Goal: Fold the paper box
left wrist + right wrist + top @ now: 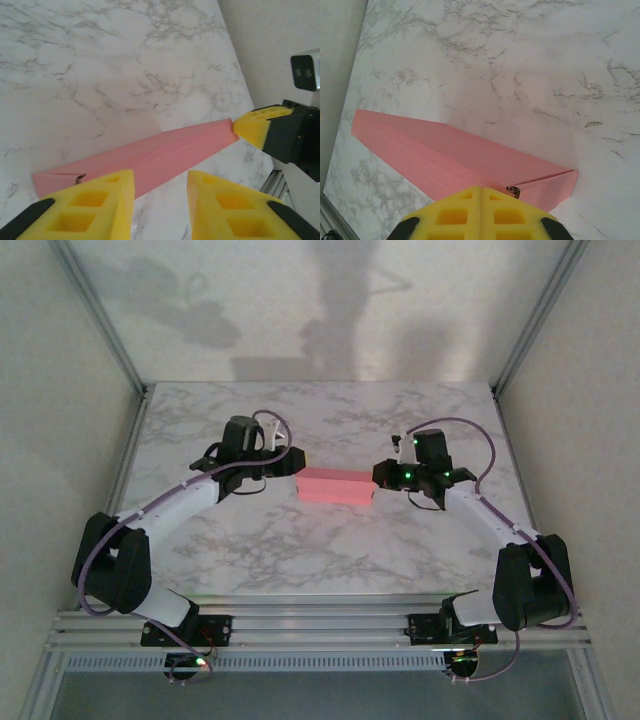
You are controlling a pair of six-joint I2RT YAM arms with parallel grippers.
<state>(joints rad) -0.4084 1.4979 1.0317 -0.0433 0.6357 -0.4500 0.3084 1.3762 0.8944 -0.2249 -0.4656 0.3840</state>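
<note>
The paper box [335,485] lies folded into a long pink closed block at the table's middle. My left gripper [291,462] hovers at its left end. In the left wrist view the box [150,157] stretches away from my left gripper [160,200], which is open, with bare table in the gap between its yellow pads. My right gripper [381,476] is at the box's right end. In the right wrist view it [481,189] is shut, pads pressed together, tips against the near end of the box [445,155], beside a small tab seam.
The marble table [330,550] is bordered by metal frame rails at the left [128,470] and right [512,455] edges. The right arm's black wrist body [295,135] sits just beyond the box's far end in the left wrist view.
</note>
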